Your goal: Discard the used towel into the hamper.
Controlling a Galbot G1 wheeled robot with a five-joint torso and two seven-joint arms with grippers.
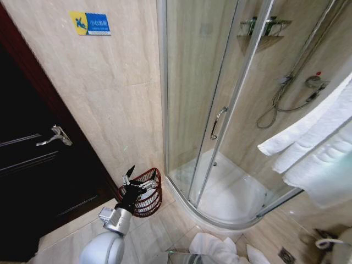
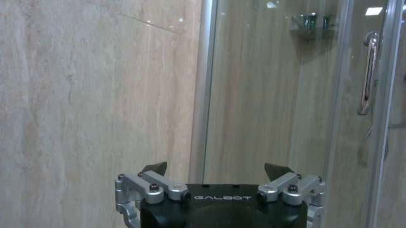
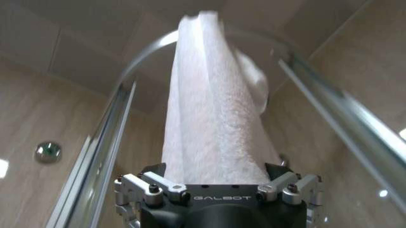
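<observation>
The hamper (image 1: 147,193), a small round red-brown basket of thin bars, stands on the floor against the tiled wall, between the dark door and the shower. My left gripper (image 1: 136,180) hangs open and empty right by the hamper's near-left rim; in its own view the left gripper (image 2: 217,168) faces the wall and the shower's glass. A white towel (image 3: 216,114) runs straight up from between the spread fingers of my right gripper (image 3: 217,168), filling the gap between them. White towels (image 1: 316,146) hang close by at the right in the head view.
A curved glass shower enclosure (image 1: 220,121) with a raised white tray (image 1: 231,192) fills the middle and right. A dark door (image 1: 33,165) stands at the left. White cloth (image 1: 212,247) lies on the floor near my base, beside a floor drain (image 1: 286,254).
</observation>
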